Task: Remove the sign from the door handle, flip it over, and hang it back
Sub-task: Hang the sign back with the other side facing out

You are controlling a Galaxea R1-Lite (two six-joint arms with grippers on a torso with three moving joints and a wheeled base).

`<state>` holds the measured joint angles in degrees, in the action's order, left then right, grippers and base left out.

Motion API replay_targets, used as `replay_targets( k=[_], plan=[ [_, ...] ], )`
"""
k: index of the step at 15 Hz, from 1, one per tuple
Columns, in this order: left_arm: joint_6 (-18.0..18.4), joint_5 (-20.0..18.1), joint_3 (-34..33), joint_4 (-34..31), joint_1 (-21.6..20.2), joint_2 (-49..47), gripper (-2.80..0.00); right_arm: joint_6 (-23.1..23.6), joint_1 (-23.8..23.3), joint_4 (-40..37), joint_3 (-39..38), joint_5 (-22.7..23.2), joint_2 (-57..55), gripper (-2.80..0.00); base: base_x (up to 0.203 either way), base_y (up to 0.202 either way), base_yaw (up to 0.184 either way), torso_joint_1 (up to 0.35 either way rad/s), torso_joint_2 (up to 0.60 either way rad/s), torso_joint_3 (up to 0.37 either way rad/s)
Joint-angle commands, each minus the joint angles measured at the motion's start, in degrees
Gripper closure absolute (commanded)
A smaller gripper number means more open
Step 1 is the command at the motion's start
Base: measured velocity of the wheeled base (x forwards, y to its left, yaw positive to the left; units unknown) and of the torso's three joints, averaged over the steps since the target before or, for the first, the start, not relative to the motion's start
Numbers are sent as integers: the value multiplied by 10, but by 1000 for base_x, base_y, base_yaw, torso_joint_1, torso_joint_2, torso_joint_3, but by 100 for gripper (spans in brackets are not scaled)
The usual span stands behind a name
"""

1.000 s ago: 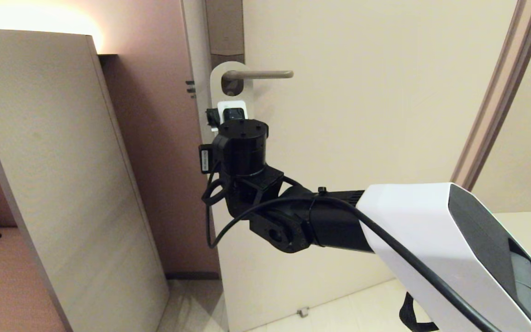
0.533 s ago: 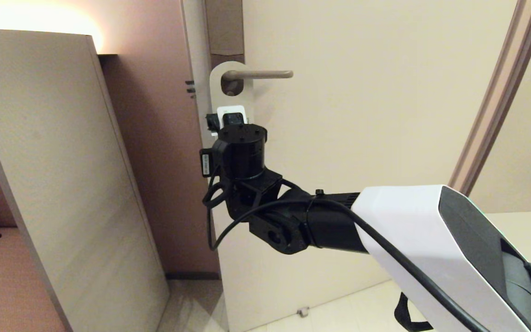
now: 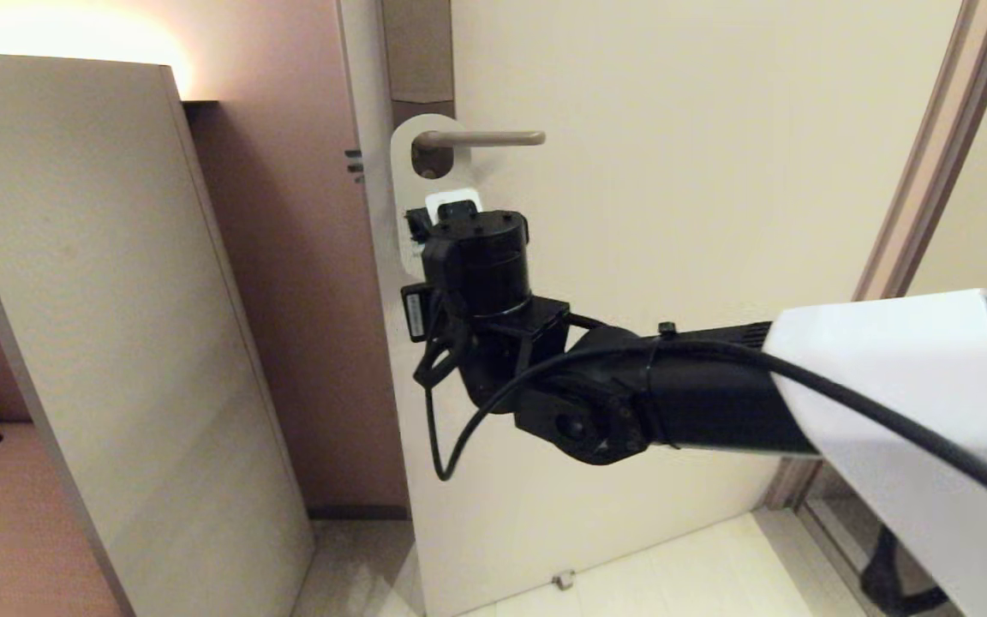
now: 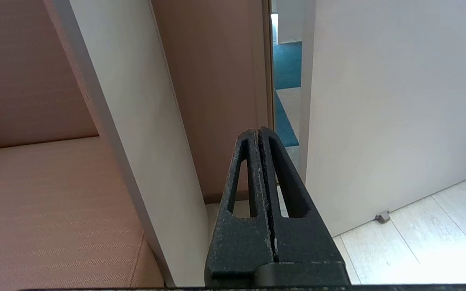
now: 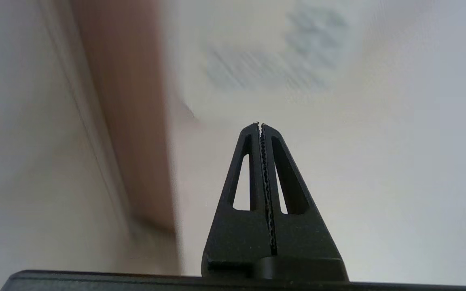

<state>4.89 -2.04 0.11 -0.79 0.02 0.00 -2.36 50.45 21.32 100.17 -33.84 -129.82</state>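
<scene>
- Handle: brushed metal, dull satin.
- Sign: flat matt white card.
- Door: smooth, matt cream face.
- Left gripper: black plastic, grainy, rough-looking.
- Right gripper: matt black plastic, toothed inner edges.
- Right arm: smooth white shell, black matt joints.
- Panel: pale, faint wood-like grain.
- Seat: woven cloth, ribbed.
- Floor: pale, wood-like planks.

Head camera faces the door from above; both wrist cameras share it, the right closest.
</scene>
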Motion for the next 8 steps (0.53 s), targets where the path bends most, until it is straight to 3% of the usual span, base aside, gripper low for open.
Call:
replay_targets(
  k=[1,4,8],
  plan=[
    [0,0,1,0,0,0,0,-1,-6,-37,-68,-1,91,0,0,0,0,0,0,0],
    [0,-1,0,0,0,0,0,0,-23,-105,-151,-1,193,0,0,0,0,0,0,0],
    [0,-1,0,0,0,0,0,2,-89,-140,-225,-1,296,0,0,0,0,0,0,0]
  ],
)
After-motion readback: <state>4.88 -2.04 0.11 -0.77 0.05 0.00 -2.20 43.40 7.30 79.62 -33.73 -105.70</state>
